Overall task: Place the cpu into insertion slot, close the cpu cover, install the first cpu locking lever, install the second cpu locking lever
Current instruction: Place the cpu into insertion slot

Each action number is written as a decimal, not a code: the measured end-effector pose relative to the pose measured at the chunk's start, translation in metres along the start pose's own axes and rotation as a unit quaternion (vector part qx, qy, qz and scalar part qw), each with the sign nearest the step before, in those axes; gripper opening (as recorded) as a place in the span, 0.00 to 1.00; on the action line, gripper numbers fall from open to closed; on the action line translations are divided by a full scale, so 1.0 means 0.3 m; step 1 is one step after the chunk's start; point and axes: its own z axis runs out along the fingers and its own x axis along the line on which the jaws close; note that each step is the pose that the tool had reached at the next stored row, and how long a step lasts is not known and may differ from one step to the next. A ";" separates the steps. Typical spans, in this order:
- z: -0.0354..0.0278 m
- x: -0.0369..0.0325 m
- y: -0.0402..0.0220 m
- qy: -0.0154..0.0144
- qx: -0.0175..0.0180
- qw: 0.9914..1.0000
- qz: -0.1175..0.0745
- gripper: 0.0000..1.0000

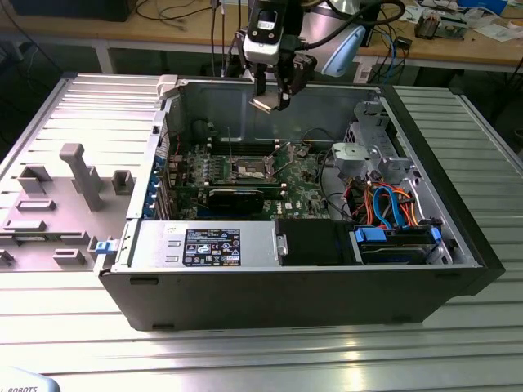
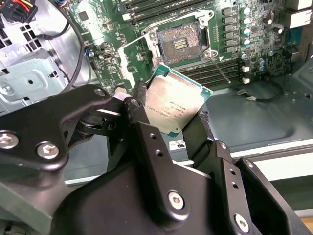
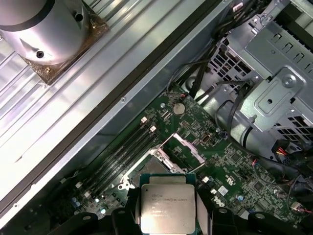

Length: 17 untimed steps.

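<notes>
My gripper (image 1: 270,100) hangs above the back of the open computer case, shut on the cpu (image 1: 263,104), a flat square chip with a silvery top. In both wrist views the cpu (image 2: 177,104) (image 3: 167,205) sits clamped between the black fingers (image 2: 140,108), held in the air over the motherboard. Below it the insertion slot (image 2: 180,43) (image 1: 249,170) (image 3: 157,165) lies bare, its contact field exposed. The cpu cover (image 3: 189,146) stands swung up beside the slot. A thin metal locking lever (image 2: 218,65) sticks out next to the slot, unlatched.
The green motherboard (image 1: 302,184) lies in the case floor with memory slots (image 3: 124,152) beside the socket. A metal drive cage (image 1: 368,151) and orange and blue cables (image 1: 392,208) fill the exterior view's right. A grey fixture plate (image 1: 57,196) lies outside the case.
</notes>
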 end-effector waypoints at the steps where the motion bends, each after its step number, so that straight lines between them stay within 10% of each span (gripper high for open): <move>1: 0.000 0.000 0.000 0.000 0.000 1.000 0.000 0.54; 17: 0.000 0.000 0.000 -0.001 0.000 1.000 0.007 0.54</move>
